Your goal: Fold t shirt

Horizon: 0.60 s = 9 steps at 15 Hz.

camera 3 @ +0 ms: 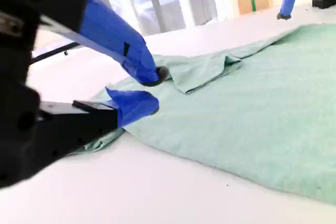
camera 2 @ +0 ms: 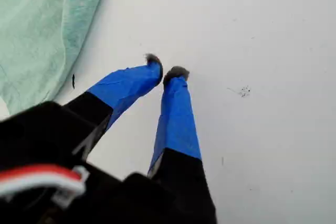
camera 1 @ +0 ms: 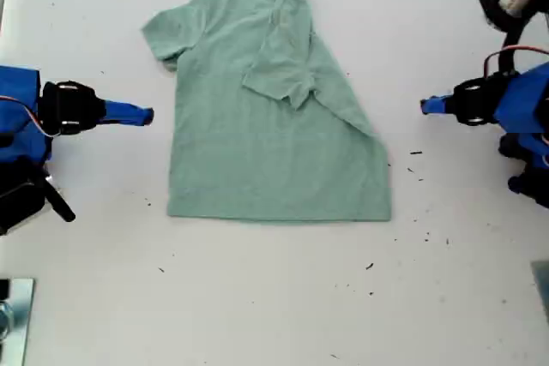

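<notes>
Mint-green cotton t shirt [camera 1: 257,139], short-sleeved, round-necked, lay flat at the middle of a white table [camera 1: 274,306], hem toward the near edge. One side was folded inward: the sleeve at the exterior view's right lay across the chest, leaving a diagonal edge down to the hem corner. The sleeve at the exterior view's left remained spread. Cloth lightly wrinkled.

My first gripper [camera 2: 167,72], blue-taped, sat over bare table just beside the shirt's edge at the exterior view's right; tips nearly together, holding nothing.

My second gripper [camera 3: 152,90], at the exterior view's left, stood beside the spread sleeve, jaws slightly parted, holding nothing; whether it touched the cloth could not be told.
</notes>
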Motion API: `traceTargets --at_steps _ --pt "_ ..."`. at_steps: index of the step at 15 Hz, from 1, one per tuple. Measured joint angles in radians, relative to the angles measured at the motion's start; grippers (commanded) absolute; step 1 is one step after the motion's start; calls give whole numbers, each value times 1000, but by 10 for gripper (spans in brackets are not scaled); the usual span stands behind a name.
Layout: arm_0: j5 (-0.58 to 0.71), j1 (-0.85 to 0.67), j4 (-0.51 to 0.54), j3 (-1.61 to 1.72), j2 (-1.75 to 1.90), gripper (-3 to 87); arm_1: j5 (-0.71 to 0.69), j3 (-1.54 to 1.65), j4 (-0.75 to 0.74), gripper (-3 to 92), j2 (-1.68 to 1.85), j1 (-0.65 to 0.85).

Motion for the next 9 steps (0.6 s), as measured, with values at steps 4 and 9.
traceTargets --at_steps 4,9 --pt "-94 14 3 0 0 -2 382 3 0 54 0 -258" --pt "-95 9 8 2 0 -1 420 3 0 27 0 -253"
